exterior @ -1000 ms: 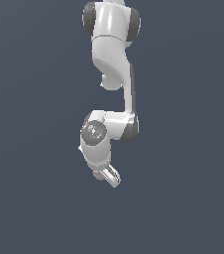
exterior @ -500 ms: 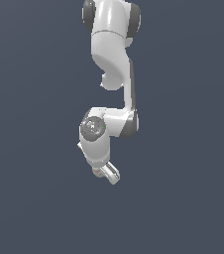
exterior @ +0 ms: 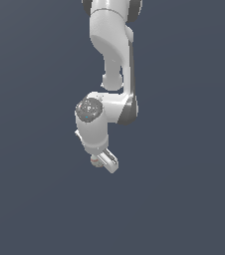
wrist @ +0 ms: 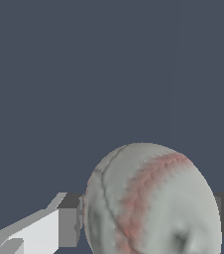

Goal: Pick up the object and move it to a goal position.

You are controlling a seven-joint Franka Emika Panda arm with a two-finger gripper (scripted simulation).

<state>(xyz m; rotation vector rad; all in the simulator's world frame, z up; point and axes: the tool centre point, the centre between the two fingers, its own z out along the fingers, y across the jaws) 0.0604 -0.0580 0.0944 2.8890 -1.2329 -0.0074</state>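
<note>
In the wrist view the object [wrist: 151, 203], an off-white ball with a red stitched seam, fills the space between my two grey fingers [wrist: 67, 225]. My gripper [wrist: 151, 230] is shut on it, with a finger touching each side. In the exterior view the white arm hangs down from above and the gripper [exterior: 104, 163] sits at its lower end. Only a small reddish bit of the object [exterior: 94, 161] peeks out beside the hand. The object is held in the air against a plain dark blue-grey background.
Nothing but the even dark blue-grey background surrounds the arm in both views. No table, edge or other object shows.
The gripper, still holding the object, has risen a little and shifted slightly toward the exterior view's left. The wrist joint moved with it.
</note>
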